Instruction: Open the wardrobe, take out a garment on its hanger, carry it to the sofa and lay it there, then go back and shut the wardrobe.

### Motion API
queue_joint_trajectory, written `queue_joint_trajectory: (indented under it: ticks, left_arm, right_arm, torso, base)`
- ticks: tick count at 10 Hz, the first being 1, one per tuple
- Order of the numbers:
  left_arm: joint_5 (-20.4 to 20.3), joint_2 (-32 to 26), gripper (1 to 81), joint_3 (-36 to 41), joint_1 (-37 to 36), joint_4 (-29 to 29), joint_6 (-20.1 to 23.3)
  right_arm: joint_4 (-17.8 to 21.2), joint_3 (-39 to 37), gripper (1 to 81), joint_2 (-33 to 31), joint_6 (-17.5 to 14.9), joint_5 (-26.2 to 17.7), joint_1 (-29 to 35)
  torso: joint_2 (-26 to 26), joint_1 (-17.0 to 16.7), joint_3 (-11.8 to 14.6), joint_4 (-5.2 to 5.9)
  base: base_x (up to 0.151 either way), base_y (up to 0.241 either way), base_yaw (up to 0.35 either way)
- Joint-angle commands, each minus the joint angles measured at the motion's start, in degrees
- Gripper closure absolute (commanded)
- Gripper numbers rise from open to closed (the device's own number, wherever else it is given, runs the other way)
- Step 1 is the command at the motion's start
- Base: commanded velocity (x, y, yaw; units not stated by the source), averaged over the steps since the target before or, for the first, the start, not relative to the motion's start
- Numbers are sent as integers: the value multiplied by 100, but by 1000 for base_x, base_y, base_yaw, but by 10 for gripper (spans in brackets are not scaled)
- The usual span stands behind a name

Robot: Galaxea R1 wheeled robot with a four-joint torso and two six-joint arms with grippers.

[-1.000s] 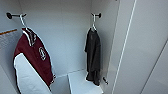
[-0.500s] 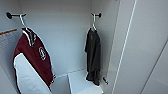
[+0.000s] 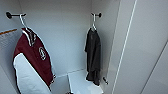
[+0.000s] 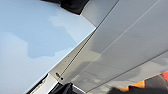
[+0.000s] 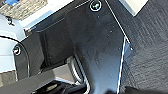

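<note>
Wardrobe (image 3: 140, 50) standing open, garment (image 3: 93, 57) hanging on its hanger (image 3: 94, 23) at right, red jacket (image 3: 33, 62) hanging left; hand states can't tell.

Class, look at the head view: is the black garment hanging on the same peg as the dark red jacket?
No. The black garment hangs from its own peg by the wardrobe's right inner wall, while the dark red jacket hangs from another at the left.

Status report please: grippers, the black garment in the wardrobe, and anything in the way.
Grippers: fingers not discernible. Long black limp jacket hangs on its thin white hanger inside the open white wardrobe. Dark red and white jacket hangs apart, at the other side.
</note>
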Motion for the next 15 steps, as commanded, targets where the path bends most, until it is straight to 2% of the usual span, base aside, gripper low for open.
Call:
queue_joint_trajectory:
  ticks: [1, 5, 11, 14, 15]
  left_arm:
    - [419, -127, 10, 414, -1579, -24, -548]
    - [709, -23, 10, 476, -2765, -15, -1294]
    - [683, 434, 10, 29, -4311, 46, -2675]
    - [701, 576, 10, -201, -5032, -32, -2870]
    - [683, 576, 10, -244, -5227, -24, -3105]
  right_arm:
    - [-11, -8, 10, 5, 12, -316, 313]
    - [-11, 28, 10, 23, 12, -316, 304]
    - [112, 28, 10, 31, 12, -316, 313]
    - [121, 28, 10, 40, 12, -308, 304]
    - [121, 28, 10, 40, 12, -255, 287]
  torso:
    - [0, 0, 0, 0]
    - [4, 5, -5, 0]
    - [6, 9, -11, 0]
    - [9, 9, -422, 0]
    - [9, 9, -214, 0]
  base:
    - [0, 0, 0]
    - [0, 0, 0]
    - [0, 0, 0]
    - [0, 0, 0]
    - [0, 0, 0]
